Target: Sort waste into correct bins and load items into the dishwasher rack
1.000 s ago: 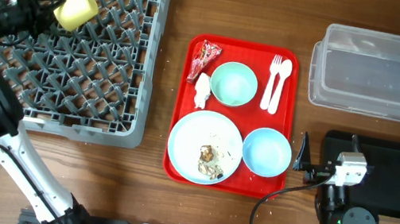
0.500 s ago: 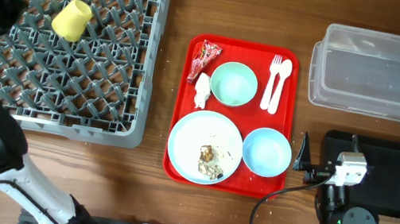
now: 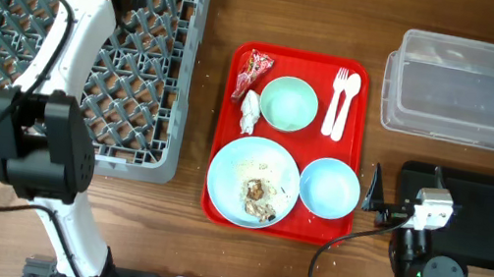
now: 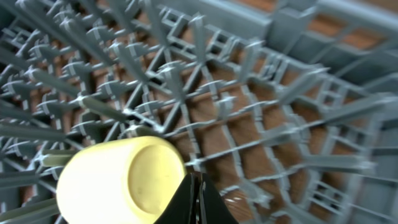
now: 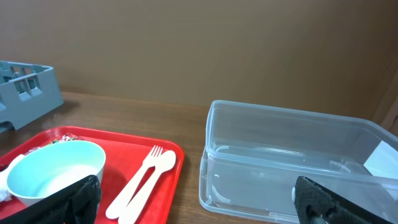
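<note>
The left arm (image 3: 71, 26) stretches across the grey dishwasher rack (image 3: 187, 59) toward its far edge. In its wrist view, the small yellow cup (image 4: 118, 180) lies on its side among the upright pegs, mouth toward the camera. The left jaws are pressed together just beside it and hold nothing, so the cup looks loaded. From overhead the arm hides the cup.

The red serving tray (image 3: 360, 127) carries the rest:
- red wrapper (image 3: 257, 69)
- white napkin (image 3: 250, 111)
- green bowl (image 3: 288, 103)
- blue bowl (image 3: 330, 187)
- fork and spoon (image 3: 340, 102)
- plate (image 3: 232, 171) with food scraps (image 3: 257, 198)

The right jaws stand wide apart and empty. They sit well above the wooden surface (image 3: 182, 238), between the red tray and the black tray (image 3: 492, 222), and face the empty clear tub (image 3: 469, 89). That position probably suits sorting waste.
</note>
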{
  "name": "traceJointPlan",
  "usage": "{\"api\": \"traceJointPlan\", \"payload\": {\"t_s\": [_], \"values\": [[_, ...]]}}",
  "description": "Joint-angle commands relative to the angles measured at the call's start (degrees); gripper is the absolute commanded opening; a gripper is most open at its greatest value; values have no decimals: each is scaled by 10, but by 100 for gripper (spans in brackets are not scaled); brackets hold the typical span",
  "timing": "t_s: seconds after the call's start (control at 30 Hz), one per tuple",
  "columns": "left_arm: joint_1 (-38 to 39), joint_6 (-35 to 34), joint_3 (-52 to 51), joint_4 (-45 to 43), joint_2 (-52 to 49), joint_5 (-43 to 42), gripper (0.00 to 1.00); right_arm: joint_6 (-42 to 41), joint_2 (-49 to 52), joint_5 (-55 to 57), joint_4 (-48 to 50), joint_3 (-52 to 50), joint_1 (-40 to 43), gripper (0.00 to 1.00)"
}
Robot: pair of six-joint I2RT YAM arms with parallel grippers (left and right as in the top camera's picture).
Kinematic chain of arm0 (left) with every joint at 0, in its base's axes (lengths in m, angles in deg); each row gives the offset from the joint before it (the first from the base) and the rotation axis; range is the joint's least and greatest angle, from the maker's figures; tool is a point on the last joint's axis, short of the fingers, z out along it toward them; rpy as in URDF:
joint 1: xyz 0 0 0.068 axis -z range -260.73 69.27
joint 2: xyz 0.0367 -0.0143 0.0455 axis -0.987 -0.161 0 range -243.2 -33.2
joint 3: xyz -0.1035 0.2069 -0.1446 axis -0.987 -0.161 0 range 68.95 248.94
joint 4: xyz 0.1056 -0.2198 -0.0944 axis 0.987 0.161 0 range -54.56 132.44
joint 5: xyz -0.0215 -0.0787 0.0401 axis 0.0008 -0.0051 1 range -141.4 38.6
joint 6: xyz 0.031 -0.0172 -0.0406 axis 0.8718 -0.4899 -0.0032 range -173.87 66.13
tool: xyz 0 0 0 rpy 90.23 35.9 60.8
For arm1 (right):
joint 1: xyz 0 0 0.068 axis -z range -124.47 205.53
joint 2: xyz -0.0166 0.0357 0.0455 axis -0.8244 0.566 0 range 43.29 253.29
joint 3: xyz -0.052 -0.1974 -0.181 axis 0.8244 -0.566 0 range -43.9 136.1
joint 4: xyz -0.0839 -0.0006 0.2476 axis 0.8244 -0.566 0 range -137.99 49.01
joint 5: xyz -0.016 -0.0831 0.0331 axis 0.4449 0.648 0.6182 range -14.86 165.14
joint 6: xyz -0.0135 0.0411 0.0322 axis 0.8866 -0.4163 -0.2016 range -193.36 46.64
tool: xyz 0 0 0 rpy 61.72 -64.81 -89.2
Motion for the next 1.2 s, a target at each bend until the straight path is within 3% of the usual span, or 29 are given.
{"api": "traceJointPlan", "payload": {"t_s": [0.0, 0.43, 0.73, 0.83, 0.93, 1.07, 1.17], "values": [[-12, 11, 1, 8, -19, 37, 4, 5, -3, 4, 3, 0, 3, 100], [-50, -11, 1, 52, -22, 9, 4, 5, -3, 4, 3, 0, 3, 100], [-143, -157, 1, 129, 22, 5, 4, 5, -3, 4, 3, 0, 3, 100], [-170, -157, 1, 129, 37, -22, 4, 5, -3, 4, 3, 0, 3, 100], [-185, -156, 1, 129, 46, -102, 4, 5, -3, 4, 3, 0, 3, 100], [-170, -144, 1, 121, 64, -164, 4, 5, -3, 4, 3, 0, 3, 100], [-146, -137, 1, 128, 67, -162, 4, 5, -3, 4, 3, 0, 3, 100]]}}
